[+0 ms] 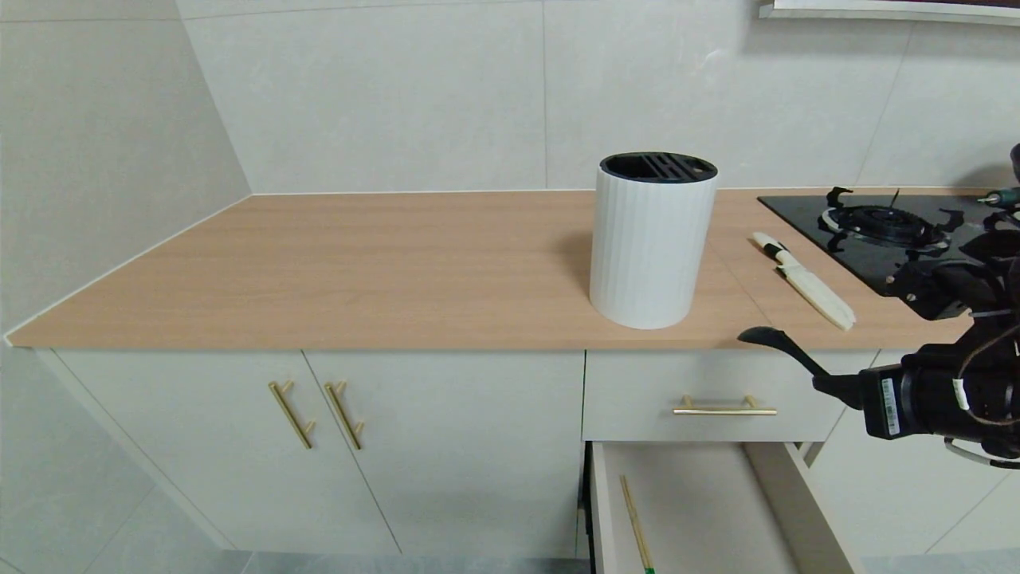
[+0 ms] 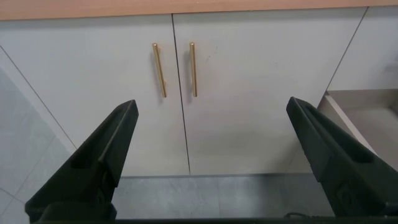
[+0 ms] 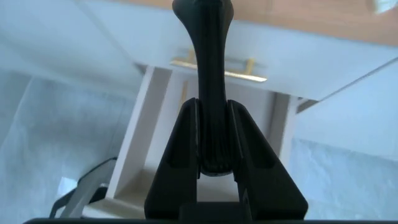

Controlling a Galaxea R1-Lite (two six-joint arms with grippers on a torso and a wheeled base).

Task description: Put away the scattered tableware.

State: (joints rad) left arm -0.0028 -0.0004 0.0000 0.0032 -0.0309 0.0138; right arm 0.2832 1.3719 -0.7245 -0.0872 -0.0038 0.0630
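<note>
My right gripper [image 1: 837, 387] hangs in front of the cabinet, below the counter's front edge, shut on a black utensil [image 1: 777, 344] whose rounded end points left and up. The right wrist view has that utensil [image 3: 208, 74] clamped between the fingers [image 3: 177, 149]. A cream-coloured knife [image 1: 805, 279] lies on the wooden counter [image 1: 398, 263], right of a white ribbed utensil holder [image 1: 649, 243] with a black slotted top. Below, a drawer [image 1: 709, 510] is pulled out with a pair of chopsticks [image 1: 635, 522] inside. My left gripper [image 2: 211, 106] is open, low before the cabinet doors.
A black gas hob [image 1: 884, 227] sits at the counter's right end. The shut upper drawer has a gold handle [image 1: 723, 410]; the cabinet doors carry two gold handles [image 2: 177, 70]. Tiled walls close off the back and left.
</note>
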